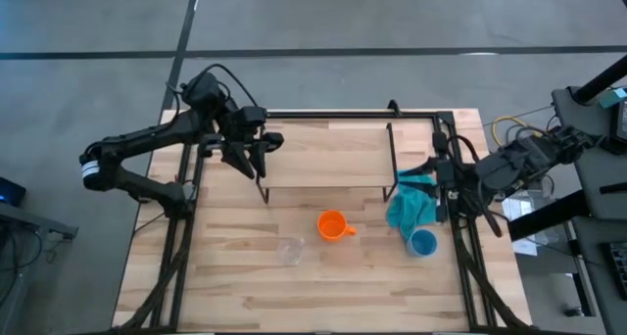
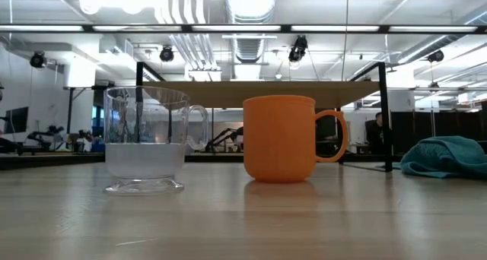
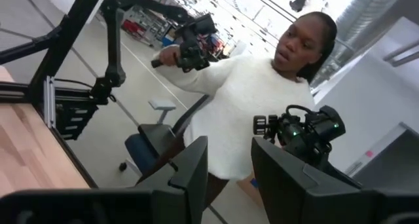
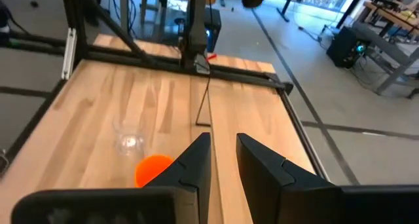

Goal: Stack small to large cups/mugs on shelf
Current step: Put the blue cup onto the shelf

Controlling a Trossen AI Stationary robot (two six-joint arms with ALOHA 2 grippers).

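The clear glass (image 1: 290, 251) stands upright on the tabletop, in front of the shelf (image 1: 326, 151) and well apart from it. It is transparent, with a thick foot and a thin handle. The orange mug (image 1: 332, 225) stands upright just beside the glass, nearer the shelf, its handle pointing toward the light blue cup (image 1: 422, 243). The light blue cup stands upright with its mouth up, near the table's right edge, touching the teal cloth. The shelf is a low light-wood board on thin black wire legs at the back of the table; no cup is on it.
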